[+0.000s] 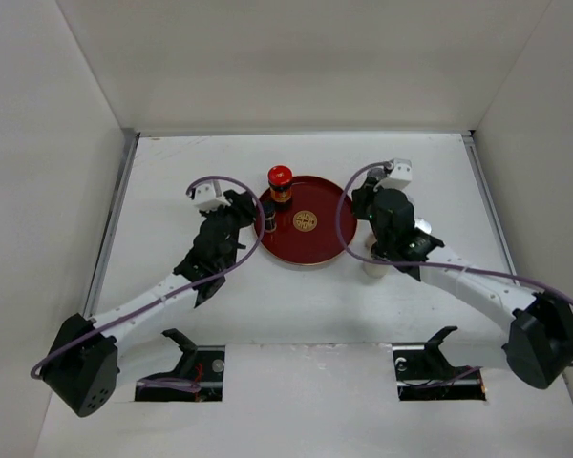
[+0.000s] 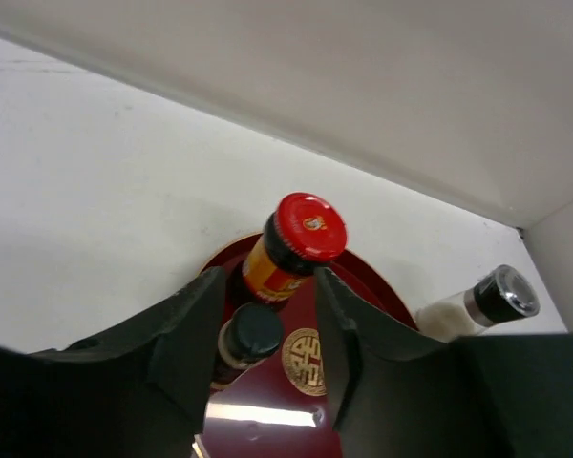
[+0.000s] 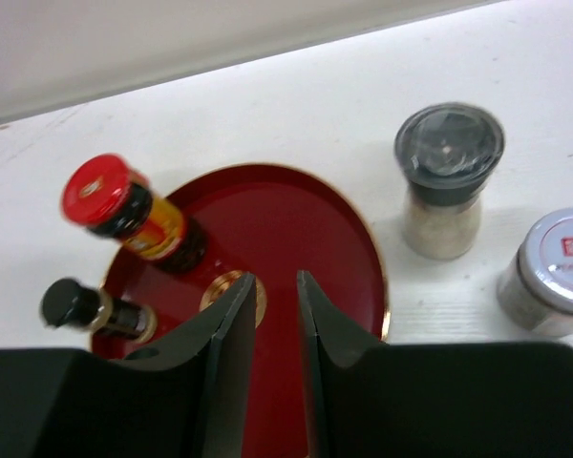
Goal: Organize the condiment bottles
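With left jaws partly open, clear of the small black-capped glass bottle [image 2: 251, 336] and right jaws narrow, empty, a skewed approach could topple the dark red-capped bottle [image 2: 291, 250] at its one o'clock.

— What sits mid-table?
— A round red dish [image 1: 327, 240] with a gold rim, lying flat on the white table [image 1: 296, 305].
— Any marking?
— A gold emblem [image 1: 306, 221] at its centre. Plain pale walls [image 1: 296, 67] enclose the table on three sides.

Bright even light; faint shadows; wrist views blurry; glare on dish [image 2: 258, 413].
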Controlling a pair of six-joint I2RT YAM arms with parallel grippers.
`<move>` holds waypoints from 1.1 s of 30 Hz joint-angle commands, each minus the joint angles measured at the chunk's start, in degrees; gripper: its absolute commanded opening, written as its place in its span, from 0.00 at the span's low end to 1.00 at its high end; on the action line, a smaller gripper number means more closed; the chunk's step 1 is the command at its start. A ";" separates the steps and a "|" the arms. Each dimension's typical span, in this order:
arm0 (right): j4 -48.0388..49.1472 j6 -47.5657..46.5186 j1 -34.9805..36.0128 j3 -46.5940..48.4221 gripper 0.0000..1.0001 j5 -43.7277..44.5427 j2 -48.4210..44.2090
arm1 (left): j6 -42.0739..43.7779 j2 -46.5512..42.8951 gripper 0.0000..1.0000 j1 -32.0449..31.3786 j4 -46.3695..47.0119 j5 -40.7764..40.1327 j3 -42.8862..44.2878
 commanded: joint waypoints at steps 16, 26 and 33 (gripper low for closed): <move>-14.91 -9.13 -14.30 22.05 0.99 0.50 21.44 | -12.55 -3.88 0.26 4.98 9.49 -2.09 -18.40; -14.21 -9.75 -18.08 27.86 0.95 -2.93 29.88 | -12.64 -1.94 0.39 5.59 11.24 -2.00 -18.84; -12.36 -9.14 -18.52 29.88 0.74 -4.61 32.87 | -12.64 -0.10 0.41 5.68 11.60 -1.21 -18.40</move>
